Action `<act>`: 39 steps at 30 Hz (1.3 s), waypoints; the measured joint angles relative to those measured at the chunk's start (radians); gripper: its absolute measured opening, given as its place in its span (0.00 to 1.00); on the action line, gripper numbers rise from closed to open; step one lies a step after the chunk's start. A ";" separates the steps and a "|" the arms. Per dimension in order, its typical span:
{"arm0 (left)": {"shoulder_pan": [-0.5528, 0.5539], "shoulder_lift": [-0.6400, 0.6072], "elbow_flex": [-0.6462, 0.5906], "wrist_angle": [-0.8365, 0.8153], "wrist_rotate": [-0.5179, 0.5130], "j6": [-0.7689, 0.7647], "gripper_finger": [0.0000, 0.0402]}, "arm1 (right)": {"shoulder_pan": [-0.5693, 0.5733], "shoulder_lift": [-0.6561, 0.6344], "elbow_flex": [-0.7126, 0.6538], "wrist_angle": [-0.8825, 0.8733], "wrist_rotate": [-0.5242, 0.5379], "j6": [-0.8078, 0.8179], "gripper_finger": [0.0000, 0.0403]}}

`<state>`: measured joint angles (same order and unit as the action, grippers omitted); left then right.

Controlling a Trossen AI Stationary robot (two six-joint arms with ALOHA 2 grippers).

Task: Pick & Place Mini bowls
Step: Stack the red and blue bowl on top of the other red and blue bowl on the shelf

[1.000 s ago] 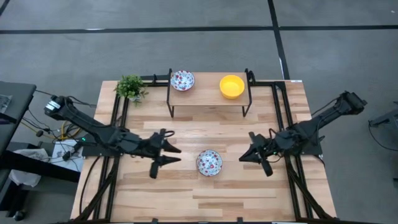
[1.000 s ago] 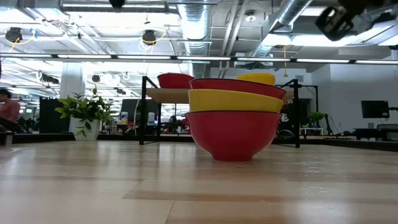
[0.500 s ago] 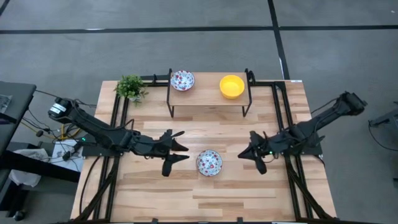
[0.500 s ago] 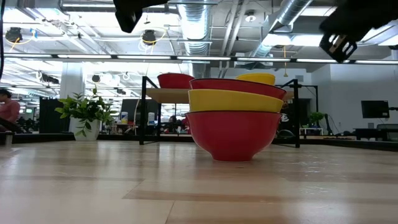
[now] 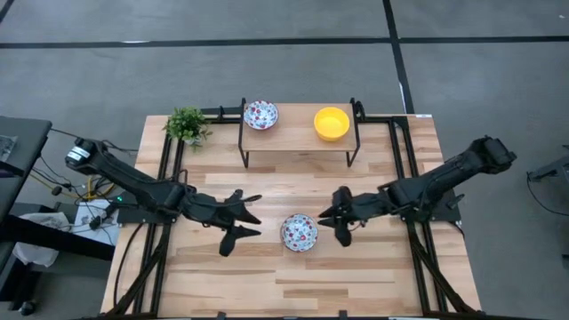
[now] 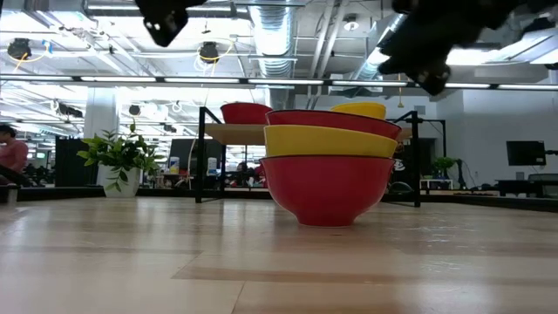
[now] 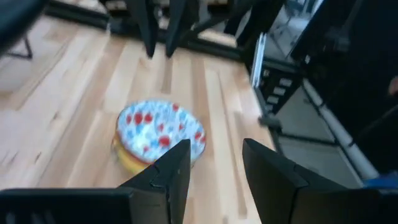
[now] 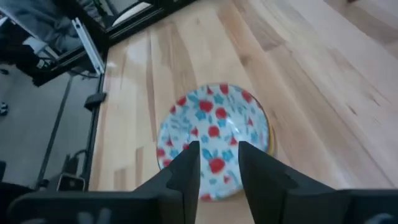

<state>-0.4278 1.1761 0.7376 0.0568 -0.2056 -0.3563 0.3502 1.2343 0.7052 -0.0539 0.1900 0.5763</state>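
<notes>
Now closing in from frame right on the centre bowl stack (image 5: 300, 232): right gripper (image 5: 332, 221) parted, empty; left gripper (image 5: 242, 218) likewise, still to the left.

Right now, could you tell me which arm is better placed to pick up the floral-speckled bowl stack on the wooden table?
Right, probably. The right gripper sits beside the floral-speckled bowl stack, fingers open toward it; the left gripper, also open, is farther off.

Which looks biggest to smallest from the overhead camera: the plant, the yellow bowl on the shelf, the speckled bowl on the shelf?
1. Plant, largest.
2. Yellow bowl.
3. Speckled bowl, only slightly smaller than the yellow one, nearly alike.
</notes>
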 joint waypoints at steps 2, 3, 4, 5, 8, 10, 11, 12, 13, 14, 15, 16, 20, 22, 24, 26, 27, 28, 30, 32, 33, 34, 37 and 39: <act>0.000 -0.040 0.000 -0.077 -0.001 0.000 0.36 | -0.014 0.050 0.043 -0.001 -0.008 0.010 0.26; 0.001 -0.061 0.000 -0.112 -0.003 0.000 0.36 | -0.020 0.075 0.064 -0.023 -0.008 0.026 0.26; 0.002 -0.082 0.000 -0.136 -0.003 0.003 0.36 | -0.026 0.103 0.090 -0.049 -0.008 0.042 0.26; 0.003 -0.104 0.000 -0.155 -0.003 0.008 0.36 | -0.031 0.131 0.114 -0.079 -0.008 0.054 0.26; 0.003 -0.158 0.000 -0.171 -0.005 0.016 0.36 | -0.040 0.211 0.181 -0.164 -0.008 0.060 0.26; 0.003 -0.185 0.000 -0.171 -0.008 0.018 0.36 | -0.040 0.253 0.220 -0.190 -0.008 0.055 0.26; 0.003 -0.195 0.000 -0.173 -0.008 0.019 0.36 | -0.040 0.269 0.238 -0.196 -0.008 0.052 0.26; 0.003 -0.204 0.000 -0.176 -0.008 0.019 0.36 | -0.041 0.283 0.252 -0.204 -0.008 0.046 0.26; 0.003 -0.210 0.000 -0.176 -0.008 0.019 0.36 | -0.044 0.297 0.266 -0.207 -0.008 0.033 0.26; 0.003 -0.215 0.000 -0.178 -0.008 0.020 0.36 | -0.046 0.310 0.276 -0.210 -0.008 0.019 0.26; 0.003 -0.220 0.000 -0.191 -0.008 0.027 0.36 | -0.045 0.316 0.283 -0.228 -0.008 0.006 0.27; 0.003 -0.221 0.000 -0.198 -0.009 0.034 0.36 | -0.045 0.324 0.293 -0.245 -0.007 0.002 0.27; 0.002 -0.221 0.000 -0.198 -0.003 0.059 0.36 | -0.053 0.339 0.309 -0.304 -0.008 -0.001 0.27; 0.002 -0.221 0.000 -0.200 -0.001 0.067 0.36 | -0.057 0.342 0.309 -0.345 -0.008 0.000 0.27; 0.002 -0.221 0.000 -0.199 0.000 0.071 0.36 | -0.058 0.341 0.309 -0.359 -0.008 0.000 0.27; 0.002 -0.221 0.000 -0.199 0.000 0.072 0.36 | -0.058 0.341 0.309 -0.379 -0.008 0.000 0.27; 0.002 -0.221 0.000 -0.199 0.000 0.072 0.36 | -0.059 0.341 0.309 -0.385 -0.008 0.000 0.27; 0.003 -0.221 0.000 -0.199 0.000 0.072 0.36 | -0.059 0.341 0.309 -0.387 -0.008 0.000 0.27; 0.002 -0.221 0.000 -0.199 0.000 0.072 0.36 | -0.061 0.341 0.309 -0.392 -0.009 0.000 0.27; 0.002 -0.221 0.000 -0.199 0.000 0.072 0.36 | -0.064 0.342 0.309 -0.387 -0.009 0.000 0.27; 0.002 -0.221 0.000 -0.199 0.000 0.072 0.36 | -0.065 0.342 0.309 -0.388 -0.009 0.000 0.27; 0.002 -0.221 0.000 -0.199 0.000 0.072 0.36 | -0.065 0.342 0.309 -0.387 -0.010 0.000 0.27; 0.002 -0.221 0.000 -0.199 0.001 0.072 0.36 | -0.065 0.342 0.309 -0.388 -0.011 0.000 0.27; 0.002 -0.221 0.000 -0.199 0.001 0.072 0.36 | -0.065 0.342 0.309 -0.388 -0.011 0.000 0.27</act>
<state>-0.4254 0.9550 0.7376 -0.1425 -0.2050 -0.2848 0.2855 1.5764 1.0145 -0.4416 0.1787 0.5762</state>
